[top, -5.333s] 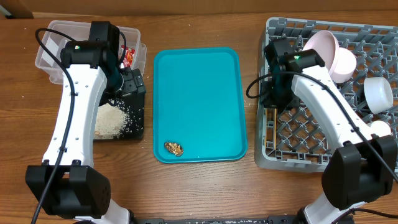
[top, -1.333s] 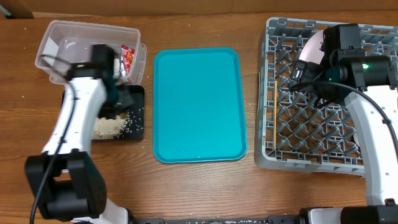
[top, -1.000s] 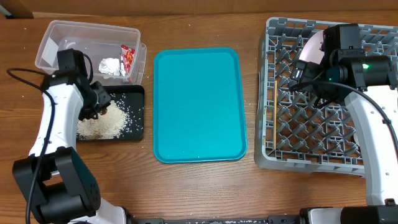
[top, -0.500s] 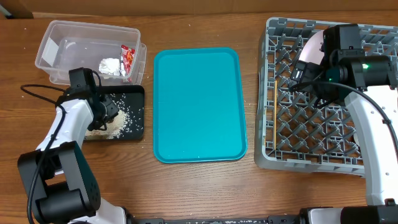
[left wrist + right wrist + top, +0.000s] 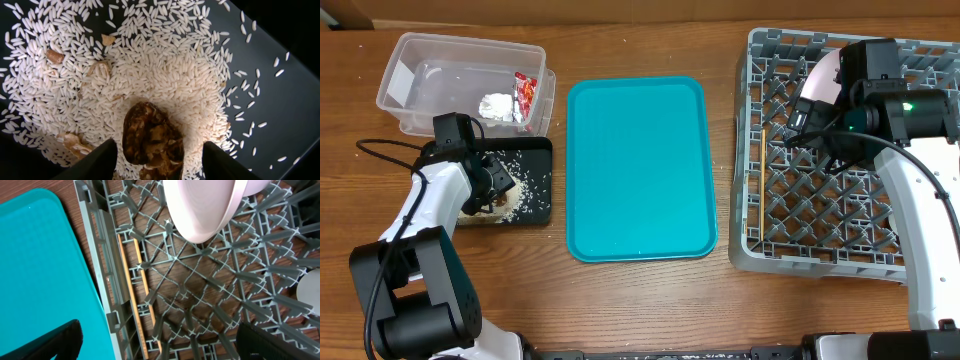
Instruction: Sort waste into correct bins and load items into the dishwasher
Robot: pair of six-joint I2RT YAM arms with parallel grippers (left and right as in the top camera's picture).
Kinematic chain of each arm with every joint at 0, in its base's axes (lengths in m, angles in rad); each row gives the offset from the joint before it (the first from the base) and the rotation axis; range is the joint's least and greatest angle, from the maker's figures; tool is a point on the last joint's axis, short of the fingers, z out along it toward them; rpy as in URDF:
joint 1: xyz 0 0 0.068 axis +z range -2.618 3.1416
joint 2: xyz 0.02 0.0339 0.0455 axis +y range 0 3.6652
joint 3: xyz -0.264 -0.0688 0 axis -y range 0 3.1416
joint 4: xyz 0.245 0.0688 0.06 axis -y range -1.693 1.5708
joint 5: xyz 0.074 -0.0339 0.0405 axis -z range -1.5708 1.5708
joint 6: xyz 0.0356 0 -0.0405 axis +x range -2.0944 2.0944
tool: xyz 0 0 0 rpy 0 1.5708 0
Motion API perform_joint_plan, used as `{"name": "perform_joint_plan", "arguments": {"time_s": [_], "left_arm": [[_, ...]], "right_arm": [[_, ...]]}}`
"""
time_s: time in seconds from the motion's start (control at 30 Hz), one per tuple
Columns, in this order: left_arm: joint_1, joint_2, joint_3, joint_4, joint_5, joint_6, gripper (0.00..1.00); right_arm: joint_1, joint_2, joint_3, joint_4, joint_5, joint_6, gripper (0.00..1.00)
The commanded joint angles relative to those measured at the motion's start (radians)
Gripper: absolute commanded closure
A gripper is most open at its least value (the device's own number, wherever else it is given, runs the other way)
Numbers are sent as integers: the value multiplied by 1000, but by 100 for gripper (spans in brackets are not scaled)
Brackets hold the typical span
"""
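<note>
Left claw [image 5: 160, 152], spread, is dropping brown food scrap [image 5: 150, 130] onto rice [image 5: 165, 75] in black tray [image 5: 285, 115]; next, lifting clear.

Overhead: fixed above, facing straight down, whole desk [image 5: 640, 300] in frame.
Left wrist: very near, facing down on rice grains [image 5: 165, 75] in black tray [image 5: 295, 130]; overhead shares this patch.
Right wrist: near, facing down on grey rack [image 5: 200, 295] and teal tray [image 5: 40, 270] edge; overhead shares both.

Wooden table [image 5: 640, 300] — clear tub [image 5: 430, 80], black tray [image 5: 544, 205], teal tray [image 5: 638, 165] (central), grey rack [image 5: 810, 263].
</note>
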Motion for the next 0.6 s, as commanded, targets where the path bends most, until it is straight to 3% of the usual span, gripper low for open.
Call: {"name": "perform_joint_plan", "arguments": {"time_s": [0.0, 0.37, 0.57], "left_arm": [[2, 6, -7, -7, -6, 16, 38], [2, -51, 171, -106, 11, 66, 22], [-51, -72, 293, -110, 319, 240, 24]], "right_arm": [[-7, -6, 18, 0, 5, -6, 0], [-7, -3, 18, 53, -49, 2, 0], [-5, 17, 17, 252, -390, 1, 0]]}}
